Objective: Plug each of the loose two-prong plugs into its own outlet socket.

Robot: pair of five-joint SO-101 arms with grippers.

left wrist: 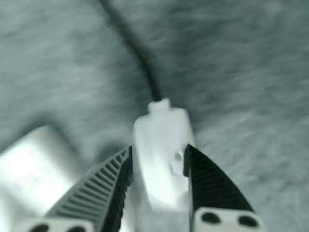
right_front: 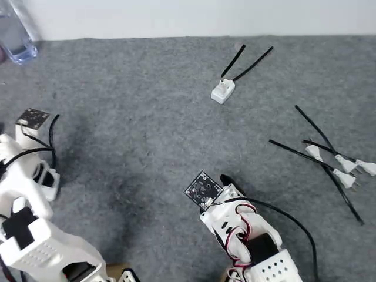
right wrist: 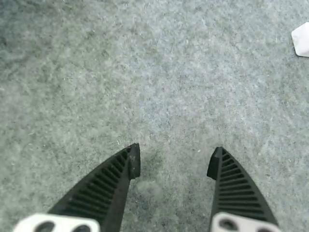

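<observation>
My left gripper (left wrist: 157, 169) is part open around a white plug (left wrist: 161, 154), whose black cord (left wrist: 133, 46) runs away over the carpet. A second white block (left wrist: 34, 162) lies right beside the fingers. In the high view the left arm (right_front: 29, 176) sits at the table's left edge. My right gripper (right wrist: 174, 162) stands open over bare grey carpet, low in the middle of the high view (right_front: 225, 179). A white outlet socket (right_front: 222, 91) with two black cords lies far ahead of it, its corner (right wrist: 301, 38) showing in the right wrist view. Several loose two-prong plugs (right_front: 345, 164) lie at the right.
Grey carpet (right_front: 135, 117) covers the table up to a white wall at the back. A clear plastic container (right_front: 14, 35) stands at the back left corner. The loose plugs' black cords (right_front: 317, 158) cross each other at the right.
</observation>
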